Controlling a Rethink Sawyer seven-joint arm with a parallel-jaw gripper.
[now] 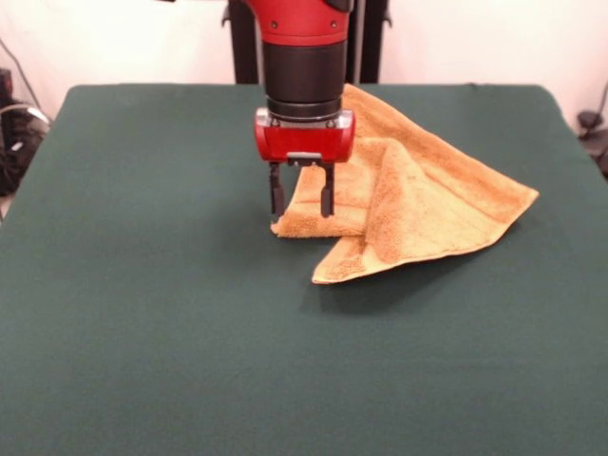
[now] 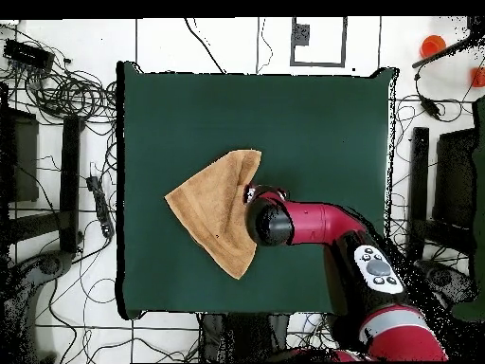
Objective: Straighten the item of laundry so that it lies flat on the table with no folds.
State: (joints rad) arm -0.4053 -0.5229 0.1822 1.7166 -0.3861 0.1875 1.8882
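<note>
The item of laundry [image 1: 418, 199] is a golden-tan towel folded over itself into a rough triangle, lying on the dark green table [image 1: 142, 313] to the right of centre. One layer is doubled over along its middle, and a corner points toward the right. My gripper [image 1: 301, 201] hangs straight down at the towel's left edge, just above the cloth. Its two black fingers [image 1: 276, 192] stand apart and open, with nothing between them. From overhead, the towel [image 2: 216, 210] lies left of centre on the table [image 2: 313, 123], and the arm's wrist [image 2: 267, 221] covers the gripper at the cloth's right edge.
Green felt stretches wide on every side of the towel. Around the table, cables [image 2: 66, 95] and dark stands [image 2: 431, 180] crowd the white floor. An orange object [image 2: 433, 45] sits beyond the table's corner.
</note>
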